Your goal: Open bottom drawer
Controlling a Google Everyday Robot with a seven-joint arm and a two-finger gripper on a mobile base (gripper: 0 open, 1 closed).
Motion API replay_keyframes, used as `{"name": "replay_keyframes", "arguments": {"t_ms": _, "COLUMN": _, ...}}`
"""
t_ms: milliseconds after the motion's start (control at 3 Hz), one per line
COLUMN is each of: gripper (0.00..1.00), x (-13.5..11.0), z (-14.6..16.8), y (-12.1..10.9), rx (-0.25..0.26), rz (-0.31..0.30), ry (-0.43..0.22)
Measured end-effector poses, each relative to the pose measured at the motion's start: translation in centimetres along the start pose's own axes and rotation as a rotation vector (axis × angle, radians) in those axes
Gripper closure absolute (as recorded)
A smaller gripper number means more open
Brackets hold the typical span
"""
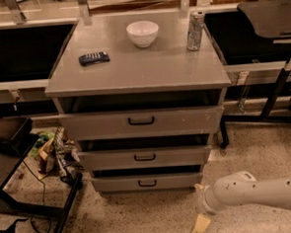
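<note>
The grey metal cabinet (133, 72) stands in the middle with three drawers. The bottom drawer (147, 181) has a plain grey front and a small black loop handle (147, 183); it stands slightly out, with a dark gap above it. The middle drawer (144, 157) and the larger top drawer (141, 121) sit above it. My white arm (259, 193) comes in from the right, low over the floor. My gripper (201, 223) hangs at its end, right of and below the bottom drawer, apart from it.
On the cabinet top are a white bowl (142, 33), a silver can (196, 30) and a dark remote (93, 58). A black frame (37, 209) and crumpled bags (54, 153) stand on the floor to the left. A black table leg (275, 93) stands right.
</note>
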State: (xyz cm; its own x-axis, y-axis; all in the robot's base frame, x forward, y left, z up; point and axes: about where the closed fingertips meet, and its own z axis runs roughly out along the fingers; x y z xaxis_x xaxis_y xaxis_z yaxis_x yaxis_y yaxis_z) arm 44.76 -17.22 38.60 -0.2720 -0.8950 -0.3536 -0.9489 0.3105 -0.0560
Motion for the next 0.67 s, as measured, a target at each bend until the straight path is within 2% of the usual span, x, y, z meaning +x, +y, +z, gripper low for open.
{"name": "replay_keyframes", "arguments": {"t_ms": 333, "gripper": 0.00, "x": -0.7, "z": 2.5, "y": -0.6, "rx": -0.013, "rz": -0.026, "ry": -0.004}}
{"name": "replay_keyframes", "arguments": {"t_ms": 667, "gripper": 0.00, "x": -0.8, "z": 6.4, "y": -2.0, "rx": -0.017, "rz": -0.054, "ry": 0.021}}
